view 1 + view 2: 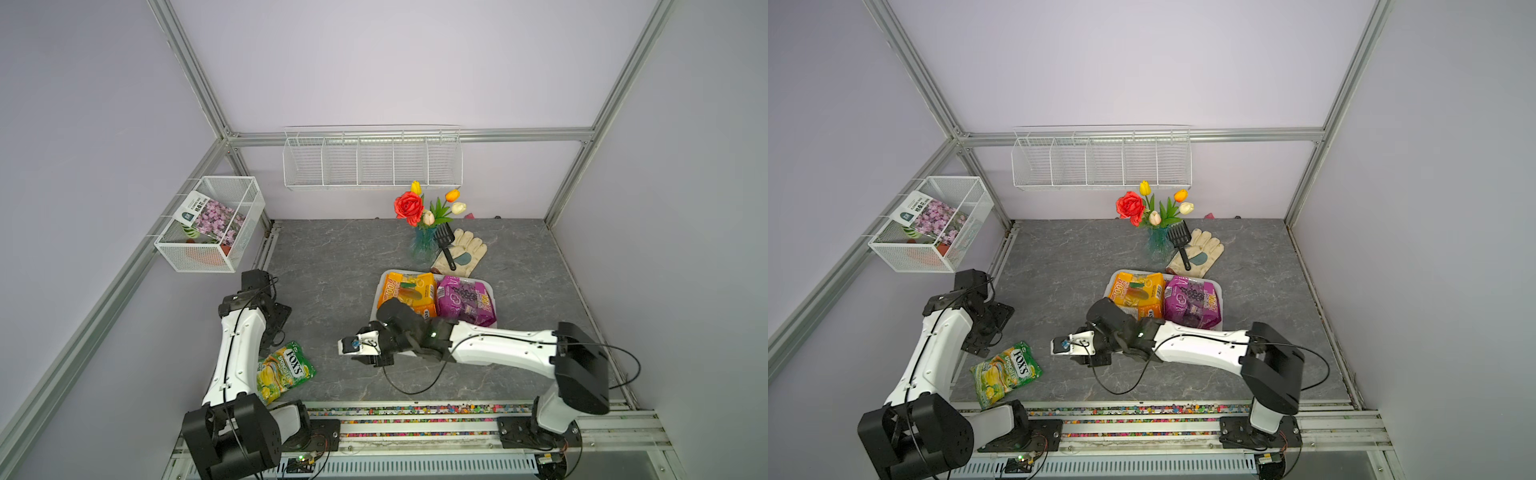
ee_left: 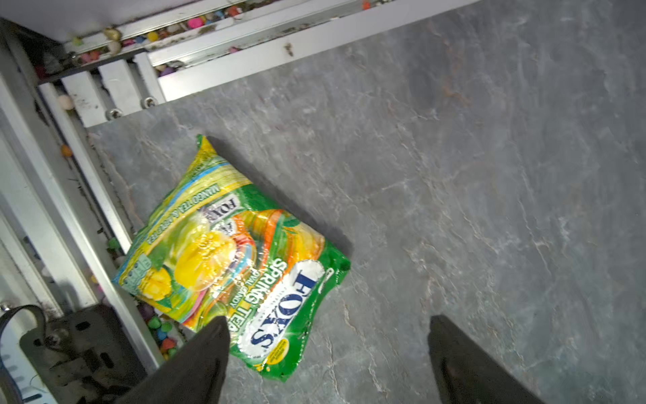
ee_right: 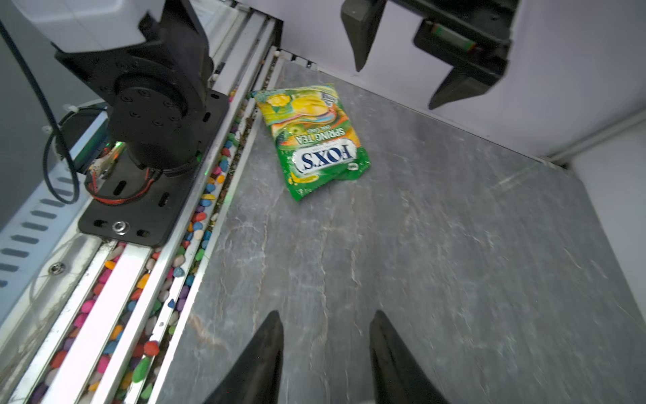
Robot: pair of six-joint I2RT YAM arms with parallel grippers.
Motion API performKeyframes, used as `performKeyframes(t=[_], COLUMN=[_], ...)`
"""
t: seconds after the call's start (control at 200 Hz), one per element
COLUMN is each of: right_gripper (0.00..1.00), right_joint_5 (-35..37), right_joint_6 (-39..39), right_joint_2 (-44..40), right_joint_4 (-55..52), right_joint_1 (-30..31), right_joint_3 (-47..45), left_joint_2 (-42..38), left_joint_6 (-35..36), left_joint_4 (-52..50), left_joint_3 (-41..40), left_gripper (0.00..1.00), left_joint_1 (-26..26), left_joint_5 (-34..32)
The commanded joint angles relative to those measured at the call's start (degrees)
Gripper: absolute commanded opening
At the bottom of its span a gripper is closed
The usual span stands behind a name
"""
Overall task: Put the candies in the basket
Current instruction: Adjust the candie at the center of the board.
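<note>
Green FOX'S bag (image 1: 284, 371) — beside left arm (image 1: 237, 353); right arm (image 1: 498, 345) overlaps basket (image 1: 379, 293).

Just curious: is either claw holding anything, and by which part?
Nothing held: left gripper and right gripper both open, empty; green FOX'S bag lies free.

Bench (image 1: 332, 257) lies open through centre and far right; green FOX'S bag (image 1: 284, 370) is hemmed between left arm (image 1: 237, 353) and front rail (image 1: 415, 409); right arm (image 1: 498, 345) crosses the near edge of the basket (image 1: 386, 275), with vase (image 1: 424, 245) and glove (image 1: 461, 249) crowding just behind it.
</note>
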Motion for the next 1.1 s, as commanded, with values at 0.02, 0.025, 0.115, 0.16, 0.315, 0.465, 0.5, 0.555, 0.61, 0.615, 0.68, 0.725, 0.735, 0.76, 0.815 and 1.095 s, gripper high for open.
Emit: performKeyframes(t=[0.02,0.025,0.115,0.16,0.315,0.465,0.5,0.555,0.61,0.615,0.68,0.725,0.735,0.76,0.815,1.095], right_gripper=[0.46,0.46,0.46,0.46,0.46,0.49,0.51,0.55,0.57,0.57,0.64,0.74,0.74,0.74,0.74,0.74], right_joint_5=[-4.9,-5.1,-7.4,-9.4,-13.2,-12.9,-12.3,-10.8,-10.5,-10.5,-12.0,-12.8,-13.0,-13.6,-14.3,-18.6], right_joint_6=[-2.2,-2.1,-0.1,1.5,10.6,15.1,15.7,16.9,18.4,18.5,19.2,19.1,19.0,18.8,18.8,22.9], right_joint_2=[7.4,7.8,13.6,16.4,25.3,31.4,32.1,33.0,34.1,34.2,35.9,37.4,37.8,38.6,40.6,48.0], right_joint_4=[-2.1,-2.1,-3.7,-5.1,-9.4,-16.2,-16.7,-17.2,-17.6,-17.7,-19.4,-21.5,-22.1,-23.4,-26.2,-31.3], right_joint_1=[1.1,1.1,1.8,1.9,2.0,2.0,1.9,1.7,1.4,1.3,0.9,0.8,0.8,0.8,0.6,-1.9], right_joint_3=[6.5,6.8,12.1,15.0,24.8,33.2,34.2,35.6,36.8,36.9,39.3,41.6,42.1,43.7,46.9,56.9], left_joint_2=[0.7,0.7,2.0,2.1,0.9,2.2,2.1,1.4,0.3,0.3,-0.2,-0.1,-0.1,-0.1,-0.1,0.8], left_joint_6=[-2.3,-2.4,-5.1,-7.3,-10.6,-10.7,-11.4,-12.7,-13.3,-13.4,-14.0,-14.4,-14.5,-14.7,-14.9,-15.4], left_joint_4=[1.2,1.3,2.8,3.5,9.0,7.0,6.5,6.2,7.0,7.0,8.1,8.4,8.5,8.8,9.5,11.5], left_joint_3=[-1.5,-1.7,-3.6,-5.4,-10.4,-8.9,-8.9,-9.6,-11.1,-11.3,-13.0,-13.8,-13.9,-14.2,-15.0,-17.3], left_gripper=[0.94,0.94,0.93,0.93,0.93,0.92,0.91,0.9,0.89,0.89,0.89,0.88,0.89,0.88,0.88,0.87], left_joint_1=[1.4,1.5,2.5,3.0,3.5,4.0,4.0,5.0,6.4,6.5,7.1,7.6,7.8,8.2,9.2,12.5], left_joint_5=[-0.4,-0.3,-1.2,-1.3,3.0,0.7,-0.1,-0.9,-0.4,-0.3,1.0,1.6,1.8,2.2,2.9,6.7])
